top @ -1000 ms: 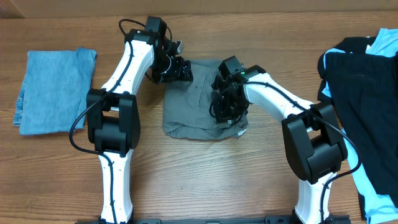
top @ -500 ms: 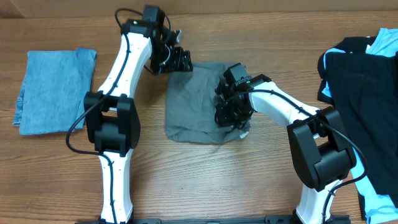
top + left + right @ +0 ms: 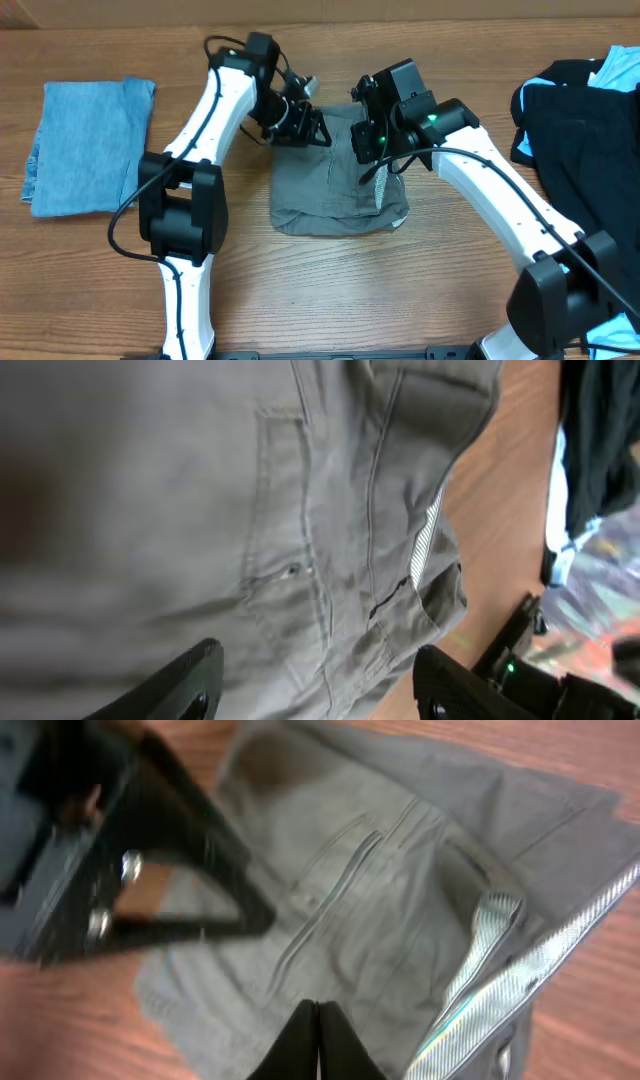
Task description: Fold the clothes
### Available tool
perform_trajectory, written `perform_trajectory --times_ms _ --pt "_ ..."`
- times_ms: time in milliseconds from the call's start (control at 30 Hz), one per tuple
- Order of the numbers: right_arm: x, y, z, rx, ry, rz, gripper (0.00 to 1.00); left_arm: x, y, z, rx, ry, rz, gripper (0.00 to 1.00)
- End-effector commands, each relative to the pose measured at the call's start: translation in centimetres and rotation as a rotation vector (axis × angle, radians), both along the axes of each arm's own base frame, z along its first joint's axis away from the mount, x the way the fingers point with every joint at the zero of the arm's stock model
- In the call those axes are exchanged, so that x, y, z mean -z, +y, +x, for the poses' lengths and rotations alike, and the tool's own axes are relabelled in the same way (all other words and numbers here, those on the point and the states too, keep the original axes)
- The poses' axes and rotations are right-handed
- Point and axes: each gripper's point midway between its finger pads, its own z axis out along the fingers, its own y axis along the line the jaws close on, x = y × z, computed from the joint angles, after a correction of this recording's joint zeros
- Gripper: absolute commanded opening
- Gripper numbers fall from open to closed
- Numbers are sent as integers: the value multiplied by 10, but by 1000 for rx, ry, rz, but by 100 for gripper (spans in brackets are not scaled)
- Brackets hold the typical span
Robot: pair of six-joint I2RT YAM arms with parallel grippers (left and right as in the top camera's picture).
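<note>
A wooden table (image 3: 300, 290) fills the scene. At its right edge lies a heap of clothes, mostly a black garment (image 3: 580, 140) with light blue cloth (image 3: 612, 70) showing at the far side and again at the near side. The grey garment (image 3: 335, 195) lies crumpled in the middle of the table, between the two arms, with its near edge doubled over. A blue denim piece (image 3: 85, 145) lies flat on the far left, well apart from the rest.

The left gripper (image 3: 312, 128) is at the far left corner of the grey garment. Its two fingers stand well apart over the cloth, with nothing pinched between them. Whether they touch the fabric cannot be told.

The right gripper (image 3: 316, 1035) is above the far right part of the same garment. Its fingers are pressed together, and no cloth is visible between them.

On the grey fabric there is a stitched pocket (image 3: 275, 510) beside a long seam. A strip of striped lining (image 3: 490, 950) is turned outward at the right edge.
</note>
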Motion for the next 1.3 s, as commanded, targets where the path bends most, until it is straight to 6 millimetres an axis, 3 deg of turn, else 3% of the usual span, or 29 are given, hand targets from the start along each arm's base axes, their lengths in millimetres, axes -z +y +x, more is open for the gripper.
perform_trajectory --times_ms 0,133,233,333,433,533,600,767,833,900,933,1000,1167,1200,1267 --pt "22 -20 21 61 9 -45 4 5 -14 -14 41 34 -120 64" --pt "58 -51 42 141 67 -56 4 9 -24 -25 79 47 -180 65" --pt "85 -59 56 160 107 -3 4 19 -32 -36 115 46 -173 68" --pt "114 -65 67 174 134 28 4 37 -38 -47 139 49 -162 69" --pt "125 -74 68 195 155 24 4 62 -42 -61 159 47 -163 72" --pt "115 -73 70 194 147 35 4 81 -42 -71 159 46 -163 72" --pt "86 -69 75 183 117 65 4 83 -41 -71 159 42 -165 70" --pt "-30 -66 89 172 -93 126 4 37 -50 -47 165 -39 -205 70" --pt "-64 -65 87 166 -165 149 4 11 -54 -35 176 -111 -218 71" --pt "-77 -60 82 146 -186 173 4 -13 -54 -21 176 -193 -215 72" --pt "-77 -56 79 133 -177 187 4 -20 -51 -10 143 -227 -168 70" --pt "-66 -55 78 132 -153 184 4 -14 -38 12 47 -266 -33 65" --pt "-21 -42 76 89 -27 219 4 4 -9 45 -66 -357 167 51" --pt "-5 -42 78 92 5 211 4 4 -6 52 -81 -382 183 45" --pt "22 -41 79 97 61 198 4 4 -1 60 -110 -405 205 22"
